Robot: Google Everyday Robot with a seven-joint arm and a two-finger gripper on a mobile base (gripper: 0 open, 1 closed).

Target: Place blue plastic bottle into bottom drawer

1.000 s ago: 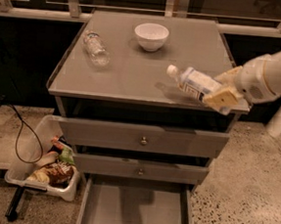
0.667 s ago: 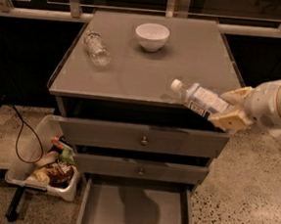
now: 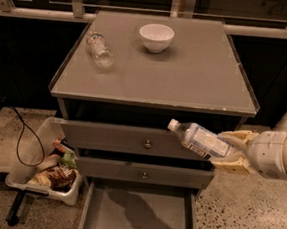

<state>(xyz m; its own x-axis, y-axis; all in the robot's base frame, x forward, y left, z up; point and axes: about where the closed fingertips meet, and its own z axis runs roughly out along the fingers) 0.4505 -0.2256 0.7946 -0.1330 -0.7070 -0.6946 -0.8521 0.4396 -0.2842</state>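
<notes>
My gripper [image 3: 233, 150] is at the right, in front of the cabinet at the height of the top drawer. It is shut on the blue plastic bottle [image 3: 199, 140], which has a white cap and a pale blue-white label. The bottle lies tilted, cap pointing left and up, in the air ahead of the drawer fronts. The bottom drawer [image 3: 137, 217] is pulled out below, a wide shallow grey tray, and the bottle's shadow falls on its floor.
A white bowl [image 3: 156, 37] and a clear crinkled bottle [image 3: 100, 48] lie on the cabinet top [image 3: 187, 75]. The two upper drawers [image 3: 121, 138] are closed. A white bin of packets [image 3: 48, 171] and a black cable [image 3: 23, 141] are on the floor at the left.
My gripper has carried the bottle off the cabinet top, down and forward, to in front of the upper drawers. The bowl and the clear bottle have not moved.
</notes>
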